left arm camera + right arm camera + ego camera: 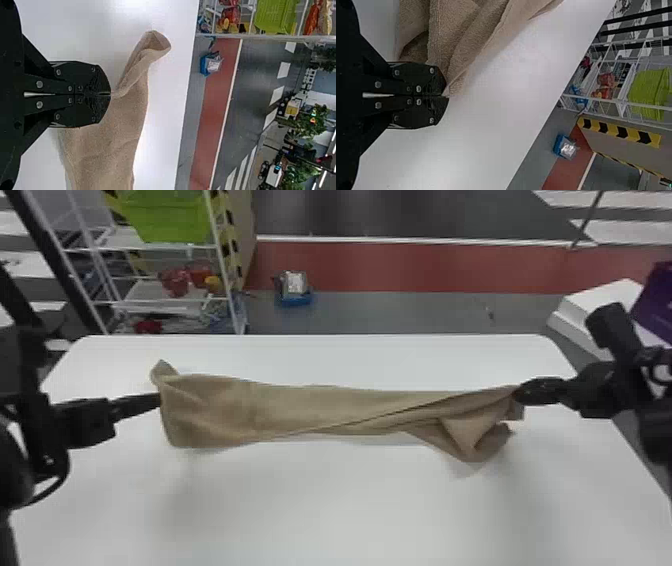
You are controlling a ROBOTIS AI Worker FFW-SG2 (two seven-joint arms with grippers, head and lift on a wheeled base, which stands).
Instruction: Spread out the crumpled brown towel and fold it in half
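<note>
Left flat-fingered black gripper (110,94), right matching gripper (446,96) pinched closed on crumpled brown cloth towel (300,410); tension gently, lower evenly.

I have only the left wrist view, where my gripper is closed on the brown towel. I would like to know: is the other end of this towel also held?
Observer: Yes, the right gripper is shut on the edge of the brown towel.
Operator: Thank you. And between the two grippers, what shape does it have?
Observer: A long, narrow band across the white table, not a flat open sheet.
Operator: I understand. Is there some loose cloth at the far end?
Observer: Yes, near the right gripper a folded flap sticks out toward the robot's side.
</note>
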